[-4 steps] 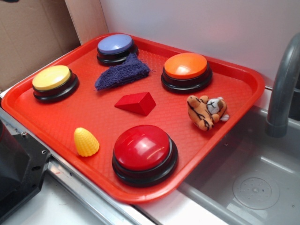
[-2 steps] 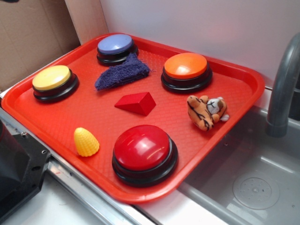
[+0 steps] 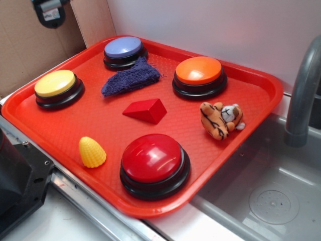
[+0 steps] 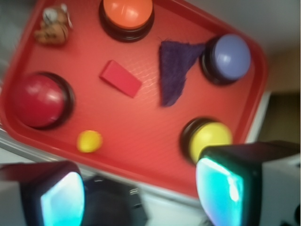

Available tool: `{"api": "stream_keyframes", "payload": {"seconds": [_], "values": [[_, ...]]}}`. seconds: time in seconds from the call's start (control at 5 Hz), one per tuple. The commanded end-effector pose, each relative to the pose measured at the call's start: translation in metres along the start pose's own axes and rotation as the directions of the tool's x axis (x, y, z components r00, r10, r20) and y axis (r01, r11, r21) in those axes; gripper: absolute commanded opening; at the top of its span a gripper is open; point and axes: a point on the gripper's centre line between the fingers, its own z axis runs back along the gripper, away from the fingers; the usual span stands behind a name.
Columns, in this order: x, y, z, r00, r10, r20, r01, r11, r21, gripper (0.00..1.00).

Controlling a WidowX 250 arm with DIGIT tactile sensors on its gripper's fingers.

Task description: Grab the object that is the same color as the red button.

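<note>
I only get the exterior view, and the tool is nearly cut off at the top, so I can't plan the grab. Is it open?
Observer: Yes. The wrist view shows the tool with its fingers wide apart and nothing between them.
Operator: Where is it aimed?
Observer: At the tray edge beside the yellow button. The red wedge lies farther up that frame, near the tray's middle, not between the fingers.

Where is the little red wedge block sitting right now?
In the exterior view the red wedge block lies near the middle of the red tray, between the purple cloth behind it and the red button in front.
</note>
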Motion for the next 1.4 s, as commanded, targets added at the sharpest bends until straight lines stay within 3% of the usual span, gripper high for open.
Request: {"api": "stream_keyframes", "payload": {"seconds": [0.0, 0.2, 0.4, 0.8, 1.0, 1.2], "values": [[0.044, -0.013, -0.043, 0.864, -0.498, -0.075, 0.503, 0.858, 0.106, 1.00], [0.051, -0.017, -0.064, 0.723, -0.690, -0.043, 0.686, 0.709, 0.161, 1.00], [0.059, -0.012, -0.089, 0.655, -0.755, -0.022, 0.754, 0.652, 0.085, 1.00], [0.074, -0.007, -0.134, 0.624, -0.782, -0.004, 0.782, 0.624, -0.021, 1.00], [0.071, -0.022, -0.143, 0.593, -0.804, 0.043, 0.804, 0.588, -0.085, 1.00], [0.068, -0.040, -0.142, 0.601, -0.796, 0.066, 0.799, 0.597, -0.073, 1.00]]}}
